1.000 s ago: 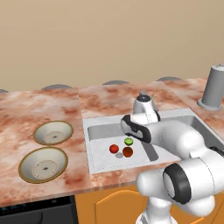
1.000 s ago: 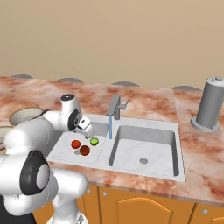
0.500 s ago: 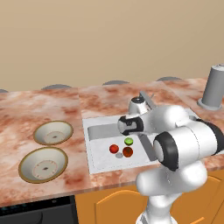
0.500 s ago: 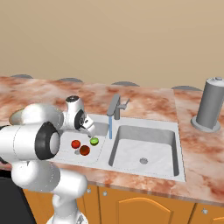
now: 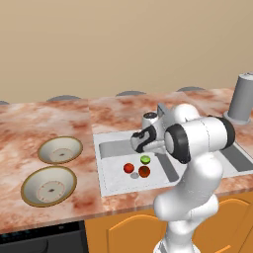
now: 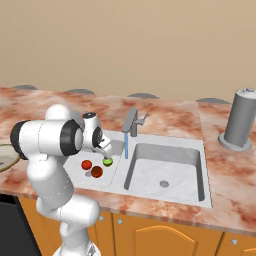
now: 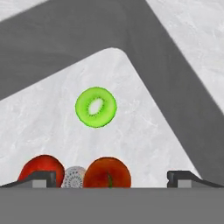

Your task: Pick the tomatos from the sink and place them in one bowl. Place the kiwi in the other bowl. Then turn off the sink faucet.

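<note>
Tomatoes (image 7: 107, 173) below wide-open, empty end effector (image 7: 111, 177), kiwi (image 7: 96, 107) just beyond.

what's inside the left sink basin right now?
Two tomatoes, a kiwi and a small grey drain between the tomatoes. The tomatoes and kiwi are loose on the basin floor. The open gripper covers the tomatoes' near sides.
</note>
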You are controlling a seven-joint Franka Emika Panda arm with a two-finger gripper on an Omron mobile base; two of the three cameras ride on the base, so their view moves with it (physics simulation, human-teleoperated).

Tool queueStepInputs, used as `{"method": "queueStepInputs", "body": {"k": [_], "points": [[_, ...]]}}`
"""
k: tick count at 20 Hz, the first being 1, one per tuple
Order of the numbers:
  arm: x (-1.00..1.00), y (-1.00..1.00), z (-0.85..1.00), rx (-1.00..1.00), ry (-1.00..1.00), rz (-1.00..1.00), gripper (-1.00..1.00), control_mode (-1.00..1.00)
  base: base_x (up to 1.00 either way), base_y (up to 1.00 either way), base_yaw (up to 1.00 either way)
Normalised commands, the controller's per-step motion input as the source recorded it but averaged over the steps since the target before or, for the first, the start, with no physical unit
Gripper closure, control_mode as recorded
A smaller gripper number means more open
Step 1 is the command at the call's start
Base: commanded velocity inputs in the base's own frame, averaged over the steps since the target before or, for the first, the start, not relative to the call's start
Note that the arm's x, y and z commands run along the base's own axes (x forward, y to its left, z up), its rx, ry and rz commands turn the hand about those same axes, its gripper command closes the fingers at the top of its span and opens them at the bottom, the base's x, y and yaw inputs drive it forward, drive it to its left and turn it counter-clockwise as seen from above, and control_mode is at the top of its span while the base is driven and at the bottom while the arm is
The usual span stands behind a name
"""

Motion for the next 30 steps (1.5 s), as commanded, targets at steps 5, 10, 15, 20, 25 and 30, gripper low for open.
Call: {"method": "queueStepInputs", "body": {"k": [5, 10, 15, 20, 25, 30], "points": [[0.35, 0.00, -0.25, 0.00, 0.00, -0.01, -1.00, -1.00, 0.00, 0.00, 0.00], [0.22, 0.00, -0.29, 0.00, 0.00, -0.03, -1.00, -1.00, 0.00, 0.00, 0.00], [0.17, 0.00, -0.27, 0.00, 0.00, -0.02, -1.00, -1.00, 0.00, 0.00, 0.00], [0.13, 0.00, -0.28, 0.00, 0.00, -0.02, -1.00, -1.00, 0.00, 0.00, 0.00], [0.02, 0.00, -0.20, 0.00, 0.00, -0.02, -1.00, -1.00, 0.00, 0.00, 0.00], [0.00, 0.00, -0.08, 0.00, 0.00, -0.04, -1.00, -1.00, 0.00, 0.00, 0.00]]}}
